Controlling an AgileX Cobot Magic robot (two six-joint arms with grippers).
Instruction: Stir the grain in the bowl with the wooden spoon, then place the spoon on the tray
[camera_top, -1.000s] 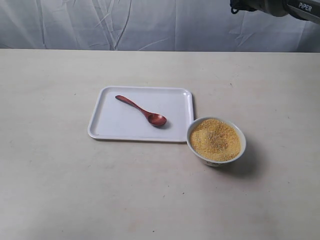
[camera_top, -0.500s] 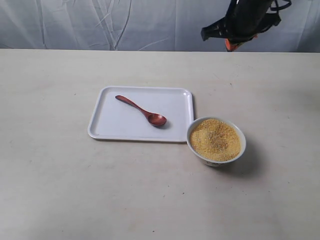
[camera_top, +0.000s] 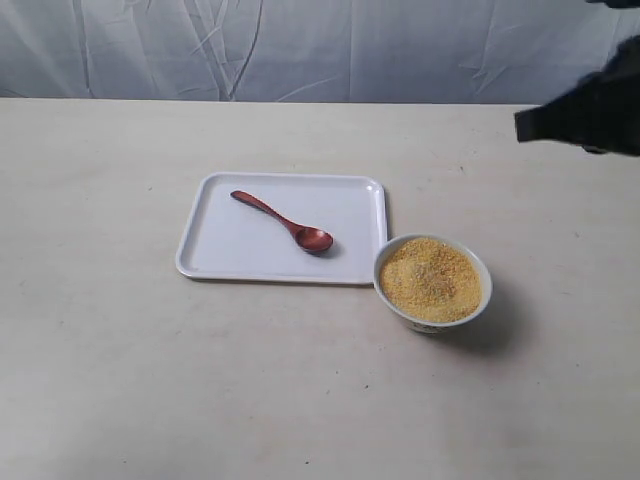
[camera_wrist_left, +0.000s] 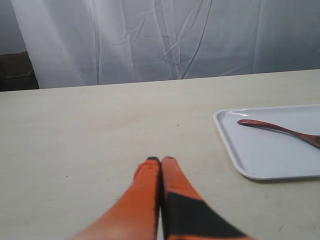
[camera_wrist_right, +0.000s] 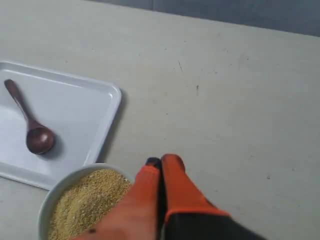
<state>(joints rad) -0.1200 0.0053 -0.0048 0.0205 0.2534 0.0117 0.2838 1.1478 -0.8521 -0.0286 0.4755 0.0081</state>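
The dark red-brown wooden spoon (camera_top: 283, 222) lies diagonally on the flat white tray (camera_top: 215, 255), head toward the bowl. The small white bowl (camera_top: 478, 305) stands just off the tray's near right corner, filled with golden grain (camera_top: 430, 278). My right gripper (camera_wrist_right: 161, 161) is shut and empty, hovering high beside the bowl (camera_wrist_right: 60, 187); only a dark blurred part of that arm (camera_top: 590, 110) shows at the exterior view's right edge. My left gripper (camera_wrist_left: 160, 160) is shut and empty over bare table, apart from the tray (camera_wrist_left: 235, 157) and spoon (camera_wrist_left: 280, 130).
A white cloth backdrop (camera_top: 300, 50) hangs behind the table's far edge. The beige table (camera_top: 250, 390) stretches around the tray and bowl.
The right arm swung from the top right of the exterior view down and rightward to the right edge. Spoon, tray and bowl have not moved.
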